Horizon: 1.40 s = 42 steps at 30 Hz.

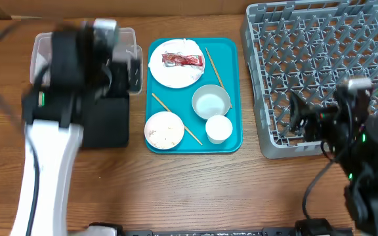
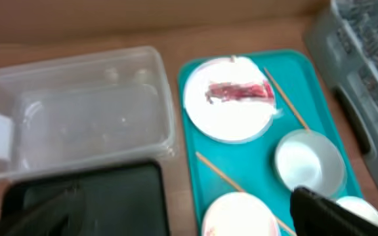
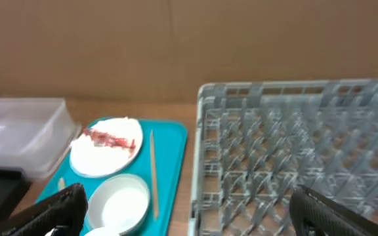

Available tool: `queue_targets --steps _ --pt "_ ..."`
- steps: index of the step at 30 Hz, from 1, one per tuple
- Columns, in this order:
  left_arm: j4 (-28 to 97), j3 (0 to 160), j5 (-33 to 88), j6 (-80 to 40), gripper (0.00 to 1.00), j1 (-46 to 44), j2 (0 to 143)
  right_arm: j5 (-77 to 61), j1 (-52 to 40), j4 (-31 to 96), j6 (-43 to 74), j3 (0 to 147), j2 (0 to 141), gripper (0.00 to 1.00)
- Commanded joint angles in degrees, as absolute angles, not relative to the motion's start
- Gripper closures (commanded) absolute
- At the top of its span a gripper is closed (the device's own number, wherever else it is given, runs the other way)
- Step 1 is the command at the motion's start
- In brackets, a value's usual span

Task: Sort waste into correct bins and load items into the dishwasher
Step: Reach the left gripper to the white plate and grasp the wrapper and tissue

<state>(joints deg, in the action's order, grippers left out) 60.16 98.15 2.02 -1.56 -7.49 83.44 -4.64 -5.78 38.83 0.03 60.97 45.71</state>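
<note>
1. Left arm. In the overhead view the left arm (image 1: 48, 164) rises from the near-left edge of the counter (image 1: 195, 190) and reaches toward the back. Its upper links are blurred and cover part of the clear plastic tub (image 1: 41, 49) and the black tray (image 1: 107, 128). The left gripper (image 2: 186, 196) has its fingers spread wide apart and holds nothing. One finger shows over the black tray, the other over the near end of the teal tray (image 1: 233, 141).

2. Right arm. The right arm (image 1: 366, 170) stands at the near-right corner and is bent toward the front edge of the grey dish rack (image 1: 307, 52). The right gripper (image 3: 188, 196) is also spread wide and grips nothing.

3. Task items. I see all of them on the teal tray, which sits between the two bins and the rack:
- a white plate (image 1: 169, 73) with the red sauce packet (image 1: 182, 60) on it, at the far end;
- a pale bowl (image 1: 210, 101) and a small white cup (image 1: 218, 128), on the right;
- a bowl with pale food scraps (image 1: 165, 130), at the near left;
- one chopstick (image 1: 214, 69) beside the plate, the other chopstick (image 1: 179, 121) lying diagonally near the scrap bowl.
</note>
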Motion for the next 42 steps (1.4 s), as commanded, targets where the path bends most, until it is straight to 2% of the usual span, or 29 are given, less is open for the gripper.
queue_targets --steps 1,5,9,14,25,29,42 --pt "69.23 117.05 8.64 -3.29 0.0 -8.25 96.33 -8.84 -6.15 42.02 1.1 67.42 51.42 0.0" --pt "76.14 131.09 10.2 -2.85 0.0 -8.1 107.83 -10.37 -6.15 45.32 1.08 71.66 57.3 0.0" --pt "73.67 132.2 9.13 0.32 0.0 -7.79 113.58 -10.35 -6.15 45.36 1.08 71.88 59.88 0.0" --pt "71.33 132.2 20.45 18.68 0.0 -8.84 117.71 -10.37 -6.15 46.19 1.1 71.85 60.9 0.0" --pt "62.48 132.2 3.73 30.76 0.0 -18.5 129.05 -10.37 -6.15 48.51 1.1 71.85 60.9 0.0" --pt "60.34 132.2 -4.99 31.18 0.0 -19.92 135.83 -10.35 -6.15 49.91 1.1 71.85 60.9 0.0" --pt "51.55 132.11 -1.74 35.14 0.0 -19.42 143.17 -10.37 -6.15 51.0 1.13 71.83 60.9 0.0"
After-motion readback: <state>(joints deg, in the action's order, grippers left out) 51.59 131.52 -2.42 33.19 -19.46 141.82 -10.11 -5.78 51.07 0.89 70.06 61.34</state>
